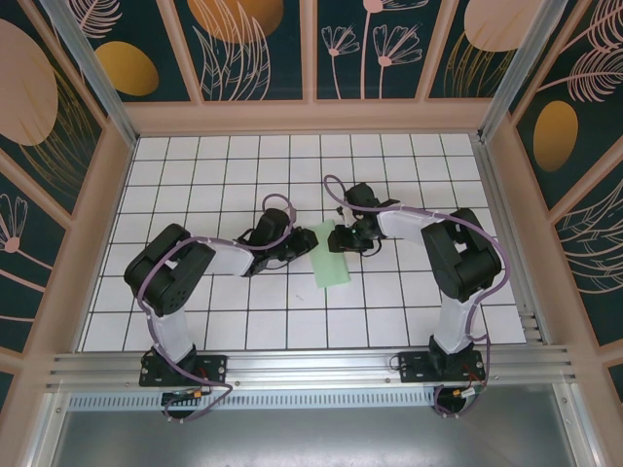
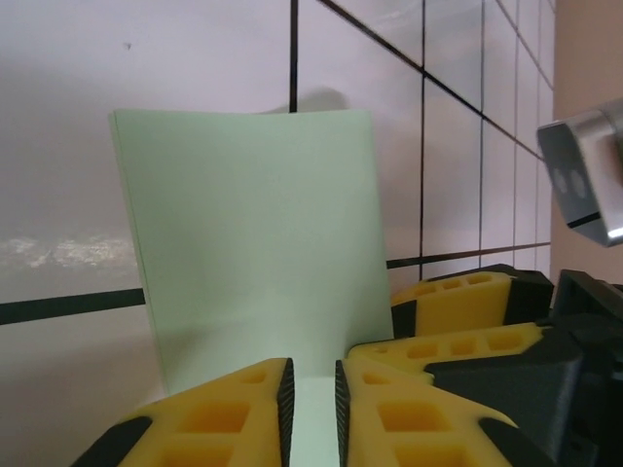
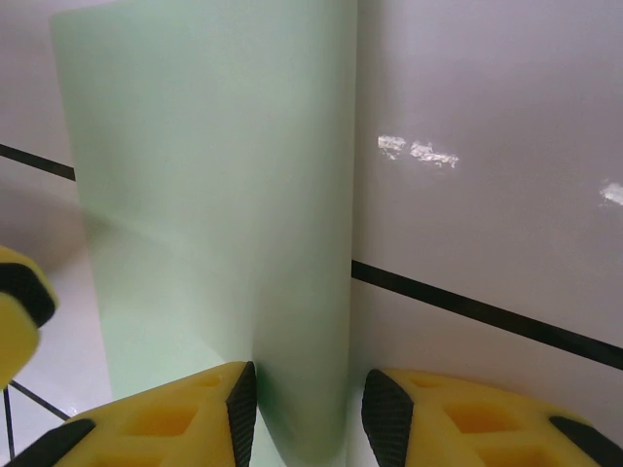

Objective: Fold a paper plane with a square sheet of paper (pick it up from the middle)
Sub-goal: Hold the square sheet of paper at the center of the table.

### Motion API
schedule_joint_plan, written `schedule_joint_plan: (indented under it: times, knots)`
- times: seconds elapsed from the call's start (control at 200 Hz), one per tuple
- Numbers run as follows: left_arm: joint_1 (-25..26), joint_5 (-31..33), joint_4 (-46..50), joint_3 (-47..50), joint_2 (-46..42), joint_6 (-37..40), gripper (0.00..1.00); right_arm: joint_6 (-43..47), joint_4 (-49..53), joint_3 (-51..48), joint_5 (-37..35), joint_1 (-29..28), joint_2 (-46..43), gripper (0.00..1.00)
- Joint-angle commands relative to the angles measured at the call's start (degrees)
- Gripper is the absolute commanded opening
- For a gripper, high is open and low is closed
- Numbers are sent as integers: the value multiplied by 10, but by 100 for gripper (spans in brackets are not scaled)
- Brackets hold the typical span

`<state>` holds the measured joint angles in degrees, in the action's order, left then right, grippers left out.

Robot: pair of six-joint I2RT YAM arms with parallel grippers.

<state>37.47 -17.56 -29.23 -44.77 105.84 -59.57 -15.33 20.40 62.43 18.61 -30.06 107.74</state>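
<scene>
The square sheet of paper (image 1: 331, 261) is pale mint green and lies doubled over into a narrow strip on the tiled table, between the two arms. The paper plane is out of view. My left gripper (image 1: 300, 251) is at the strip's left edge. In the left wrist view its jaws (image 2: 310, 379) stand a narrow gap apart with the paper (image 2: 253, 233) showing between the pads. My right gripper (image 1: 343, 240) is at the strip's far right end. Its jaws (image 3: 304, 399) straddle the paper's rounded fold (image 3: 311, 292), which touches the left pad and stops just short of the right pad.
The white grid table (image 1: 195, 185) has a raised wooden wall on three sides and an aluminium rail (image 1: 311, 365) along the near edge. The right arm's yellow fingers (image 2: 467, 311) sit close beside my left gripper.
</scene>
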Motion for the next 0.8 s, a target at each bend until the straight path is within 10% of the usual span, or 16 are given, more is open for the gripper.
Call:
schedule_joint_plan:
  times: [0.0,0.796]
  knots:
    - [5,2,47,-21,12,13,20,4,-29,-31,-67,-10,83,41]
    - [7,-19,61,-37,31,22,19,3,-31,-29,-65,-10,95,40]
